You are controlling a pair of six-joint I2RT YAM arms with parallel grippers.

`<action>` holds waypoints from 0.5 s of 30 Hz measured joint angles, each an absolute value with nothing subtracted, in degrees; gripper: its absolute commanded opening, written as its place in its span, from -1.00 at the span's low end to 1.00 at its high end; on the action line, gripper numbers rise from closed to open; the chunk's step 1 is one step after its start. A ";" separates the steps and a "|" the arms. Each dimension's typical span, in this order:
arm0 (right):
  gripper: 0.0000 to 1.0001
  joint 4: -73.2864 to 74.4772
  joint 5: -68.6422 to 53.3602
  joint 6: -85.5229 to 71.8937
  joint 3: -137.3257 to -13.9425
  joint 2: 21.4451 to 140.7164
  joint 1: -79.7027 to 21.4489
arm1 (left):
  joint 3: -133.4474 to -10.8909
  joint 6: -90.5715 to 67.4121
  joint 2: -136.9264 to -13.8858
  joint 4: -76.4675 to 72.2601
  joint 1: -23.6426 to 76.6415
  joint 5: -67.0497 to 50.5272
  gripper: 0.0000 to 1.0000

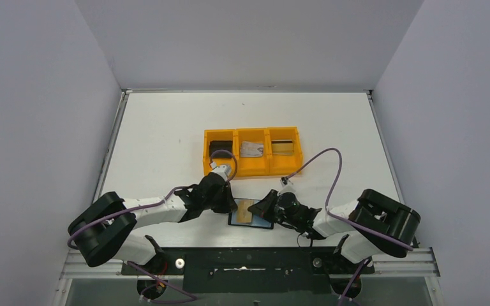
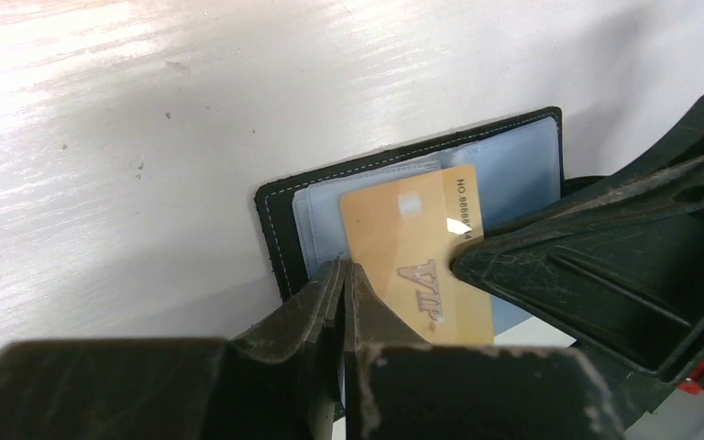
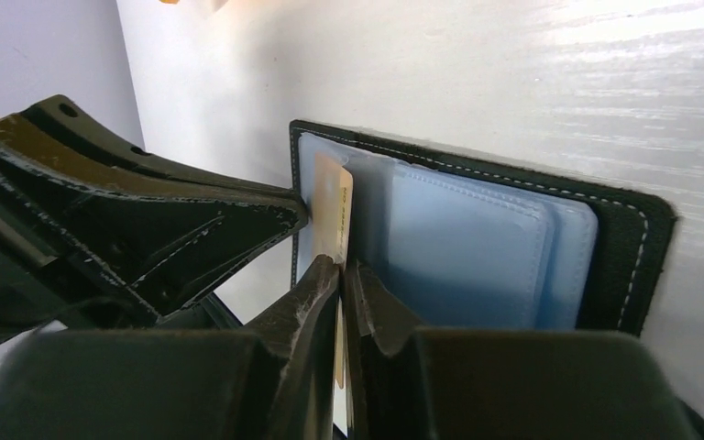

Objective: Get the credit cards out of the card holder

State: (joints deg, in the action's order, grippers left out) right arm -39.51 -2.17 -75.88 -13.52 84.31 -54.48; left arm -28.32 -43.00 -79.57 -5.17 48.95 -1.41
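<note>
Right claw [image 3: 341, 266] is clamping gold card [image 2: 403, 247]; left claw [image 2: 344, 270], closed empty, is pressing wallet [image 3: 477, 247] at 9 o'clock; slipping pin risks wallet dragging along.

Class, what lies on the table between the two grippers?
The open card holder, with a gold credit card over its pockets, seen clearest in the top view.

partly hidden card
the gold card's [image 2: 408, 240] lower end sits behind the left gripper [image 2: 344, 269], its number cut off by the right gripper [image 3: 341, 268]; the orange tray's [image 1: 253, 173] contents are a dark card, a silver card and a gold card.
</note>
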 measured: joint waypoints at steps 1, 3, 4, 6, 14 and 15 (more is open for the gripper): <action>-0.94 -39.20 -2.09 -75.90 -13.39 83.57 -54.48 | -28.32 -43.00 -79.57 -5.15 48.95 -1.41 -1.00; -0.94 -38.02 -1.61 -75.88 -13.02 81.60 -54.48 | -28.32 -43.00 -79.55 -5.13 48.95 -1.39 -1.00; -0.95 -37.01 -1.23 -75.88 -12.73 80.23 -54.48 | -28.32 -43.03 -79.55 -5.08 48.95 -1.34 -1.00; -0.95 -34.44 -0.16 -75.85 -12.05 77.14 -54.48 | -28.32 -43.03 -79.50 -5.02 48.95 -1.32 -1.00; -0.97 -23.79 4.03 -75.68 -9.69 65.06 -54.46 | -28.32 -43.07 -79.18 -4.56 48.97 -1.32 -1.00; -0.97 -22.50 4.45 -75.61 -9.39 63.75 -54.46 | -28.32 -43.09 -79.07 -4.40 48.97 -1.32 -1.00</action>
